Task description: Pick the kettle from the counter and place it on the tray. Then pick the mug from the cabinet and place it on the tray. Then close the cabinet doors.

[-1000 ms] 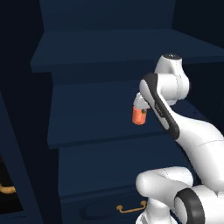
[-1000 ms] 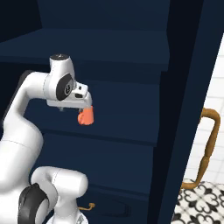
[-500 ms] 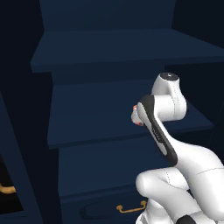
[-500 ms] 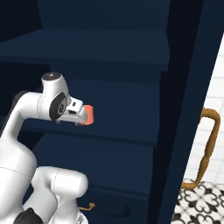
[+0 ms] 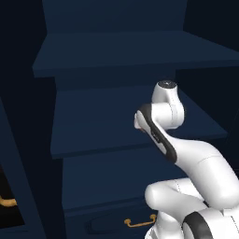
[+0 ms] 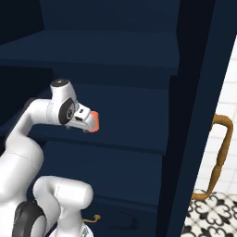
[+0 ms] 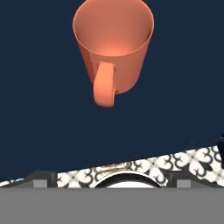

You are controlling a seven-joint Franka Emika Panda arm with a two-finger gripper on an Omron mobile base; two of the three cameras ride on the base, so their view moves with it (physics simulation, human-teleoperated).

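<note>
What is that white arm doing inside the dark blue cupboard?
The white robot arm is reaching into the open navy cabinet toward a small orange-red mug that stands on a shelf. In the hand view the mug sits upright just ahead of the gripper, with its handle turned toward the camera. The gripper is open and nothing is in its grasp. One cabinet door with a brass handle stands open on the right.

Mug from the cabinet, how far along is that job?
Whether the kettle is on the tray can't be told from here. In hand: the open gripper points at the mug, which stands on the cabinet shelf, not yet gripped. Left: grasp it, carry it to the tray, then shut the cabinet door, which stands open.
</note>
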